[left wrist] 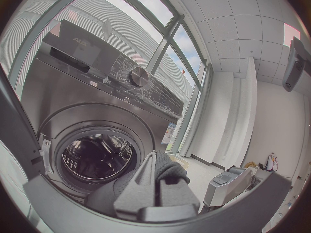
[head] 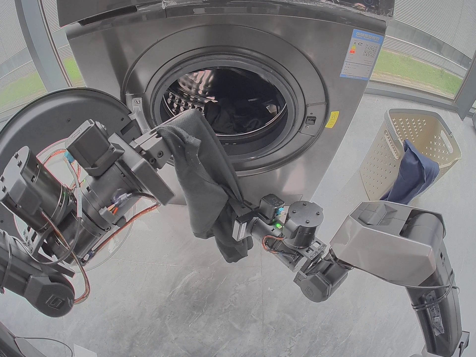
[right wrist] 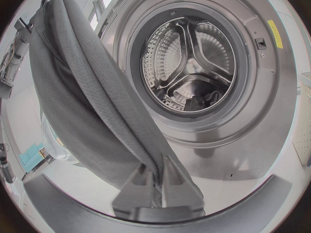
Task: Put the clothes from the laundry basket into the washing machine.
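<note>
A dark grey garment (head: 203, 174) hangs stretched between both grippers in front of the washing machine (head: 317, 60). My left gripper (head: 163, 137) is shut on its upper end, level with the drum opening (head: 223, 107). My right gripper (head: 233, 209) is shut on its lower part, below the door opening. In the left wrist view the cloth (left wrist: 168, 169) bunches over the shut left gripper (left wrist: 157, 191). In the right wrist view the garment (right wrist: 87, 104) runs up from the right gripper (right wrist: 157, 182). Dark clothes (right wrist: 202, 101) lie inside the drum.
The round machine door (head: 54, 110) stands open at the left, behind my left arm. A beige laundry basket (head: 426, 135) sits on the floor at the right with a navy garment (head: 411, 174) draped over its rim. Grey floor lies open in front of the machine.
</note>
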{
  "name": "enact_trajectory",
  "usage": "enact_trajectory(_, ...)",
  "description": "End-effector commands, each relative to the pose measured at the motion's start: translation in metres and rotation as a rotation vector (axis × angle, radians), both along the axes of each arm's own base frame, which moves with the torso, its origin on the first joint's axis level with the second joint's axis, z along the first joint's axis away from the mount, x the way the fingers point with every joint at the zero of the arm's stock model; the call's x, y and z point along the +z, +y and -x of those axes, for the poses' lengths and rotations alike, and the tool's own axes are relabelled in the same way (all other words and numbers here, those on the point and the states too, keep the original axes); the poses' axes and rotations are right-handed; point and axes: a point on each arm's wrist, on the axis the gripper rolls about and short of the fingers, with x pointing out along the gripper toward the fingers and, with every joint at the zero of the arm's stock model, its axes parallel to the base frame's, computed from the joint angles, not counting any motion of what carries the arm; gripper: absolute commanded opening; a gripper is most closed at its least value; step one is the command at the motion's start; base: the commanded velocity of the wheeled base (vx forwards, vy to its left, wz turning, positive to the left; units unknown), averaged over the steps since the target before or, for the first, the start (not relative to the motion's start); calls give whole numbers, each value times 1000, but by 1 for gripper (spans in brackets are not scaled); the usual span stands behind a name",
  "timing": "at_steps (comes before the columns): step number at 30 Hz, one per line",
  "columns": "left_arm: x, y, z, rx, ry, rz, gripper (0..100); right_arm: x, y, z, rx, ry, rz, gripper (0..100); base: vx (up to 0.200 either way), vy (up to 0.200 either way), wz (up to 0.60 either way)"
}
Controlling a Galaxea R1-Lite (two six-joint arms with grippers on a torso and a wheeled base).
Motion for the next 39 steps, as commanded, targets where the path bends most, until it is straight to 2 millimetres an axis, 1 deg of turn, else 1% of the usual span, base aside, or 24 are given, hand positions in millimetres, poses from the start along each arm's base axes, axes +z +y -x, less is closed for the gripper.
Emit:
enact_trajectory(1, -4, 11, -10, 59, 10, -9, 0, 27, -19, -4, -41, -34, -29, 0, 0, 0, 0)
enact_trajectory(3, -4, 13, -11, 69, 13, -10, 0, 41, -28, -3, -55, -50, -41, 0, 0, 0, 0)
enact_trajectory(4, -5, 13, -11, 71, 16, -11, 0, 42, -30, -3, -58, -50, -41, 0, 0, 0, 0)
enact_trajectory(5, -8, 14, -11, 75, 25, -17, 0, 54, -38, -2, -70, -64, -51, 0, 0, 0, 0)
enact_trajectory(7, -12, 16, -12, 82, 40, -27, 0, 65, -44, 0, -79, -77, -64, 0, 0, 0, 0)
enact_trajectory(8, -17, 17, -13, 85, 61, -40, 0, 74, -49, 2, -88, -89, -74, 0, 0, 0, 0)
enact_trajectory(12, -38, 18, -18, 101, 131, -86, 0, 97, -56, 7, -100, -124, -109, 0, 0, 0, 0)
enact_trajectory(13, -41, 19, -19, 106, 138, -92, 0, 99, -57, 8, -101, -127, -113, 0, 0, 0, 0)
enact_trajectory(14, -50, 20, -21, 114, 168, -110, 0, 105, -58, 10, -101, -138, -121, 0, 0, 0, 0)
enact_trajectory(15, -50, 20, -21, 114, 168, -110, 0, 105, -58, 10, -101, -138, -121, 0, 0, 0, 0)
enact_trajectory(16, -61, 22, -26, 129, 207, -135, 0, 113, -59, 14, -99, -148, -131, 0, 0, 0, 0)
enact_trajectory(18, -73, 24, -28, 142, 242, -166, 0, 121, -59, 18, -94, -161, -141, 0, 0, 0, 0)
enact_trajectory(20, -79, 26, -30, 150, 264, -180, 0, 125, -60, 21, -93, -169, -148, 0, 0, 0, 0)
enact_trajectory(22, -95, 26, -34, 152, 314, -216, 0, 133, -61, 24, -91, -184, -160, 0, 0, 0, 0)
enact_trajectory(24, -109, 24, -37, 150, 356, -247, 0, 135, -60, 25, -88, -187, -163, 0, 0, 0, 0)
enact_trajectory(25, -109, 24, -37, 150, 356, -247, 0, 135, -60, 25, -88, -187, -163, 0, 0, 0, 0)
enact_trajectory(26, -118, 22, -43, 155, 380, -261, 0, 136, -60, 26, -86, -190, -165, 0, 0, 0, 0)
enact_trajectory(28, -122, 22, -46, 159, 393, -267, 0, 136, -60, 26, -85, -191, -166, 0, 0, 0, 0)
enact_trajectory(31, -123, 23, -46, 158, 397, -269, 0, 137, -60, 27, -85, -192, -167, 0, 0, 0, 0)
enact_trajectory(32, -124, 24, -46, 161, 400, -270, 100, 138, -60, 26, -85, -193, -168, 0, 0, 0, 0)
enact_trajectory(34, -123, 26, -47, 169, 399, -266, 100, 139, -60, 26, -85, -194, -169, 0, 0, 0, 0)
enact_trajectory(36, -127, 29, -45, 169, 418, -276, 100, 138, -59, 25, -85, -188, -164, 0, 0, 0, 0)
enact_trajectory(39, -146, 34, -28, 128, 500, -344, 100, 138, -59, 25, -85, -187, -163, 0, 0, 0, 0)
